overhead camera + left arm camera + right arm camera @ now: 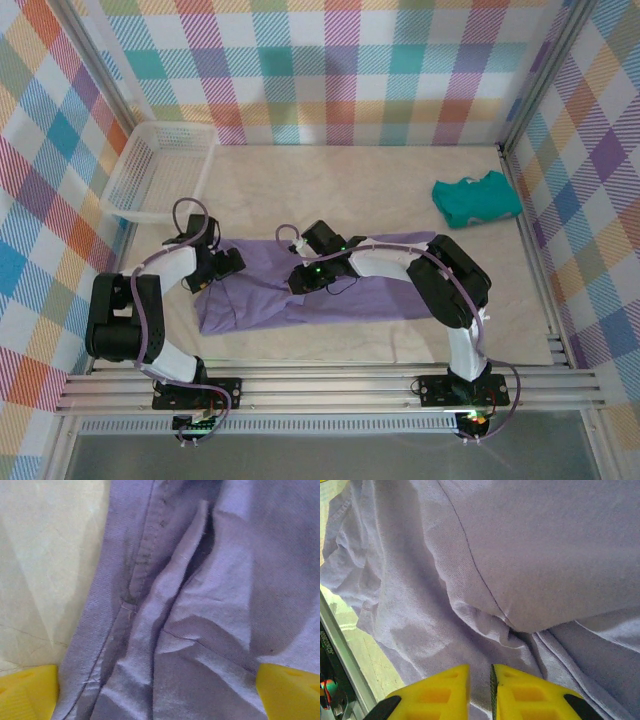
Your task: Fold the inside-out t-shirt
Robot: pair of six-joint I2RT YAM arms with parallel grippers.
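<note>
Two arms lean over the lavender t-shirt [250, 305], which lies spread and rumpled across the near middle of the cream tabletop [340, 180], its stitched seams showing. The left arm [165, 272] bends in over the shirt's left end. In the left wrist view the left jaws stand wide apart, one yellow fingertip [27, 692] by the hemmed edge and the other across a ridge of creased cloth, gripping nothing. The right arm [390, 262] lies across the shirt, its wrist over the middle. In the right wrist view the right jaws are pressed almost together against the fabric, yellow pads [435, 695] leaving only a thin slit; whether cloth is caught there I cannot tell. A folded teal garment [475, 200] lies well apart at the far right. A white mesh basket [160, 170] sits in the far left corner.
</note>
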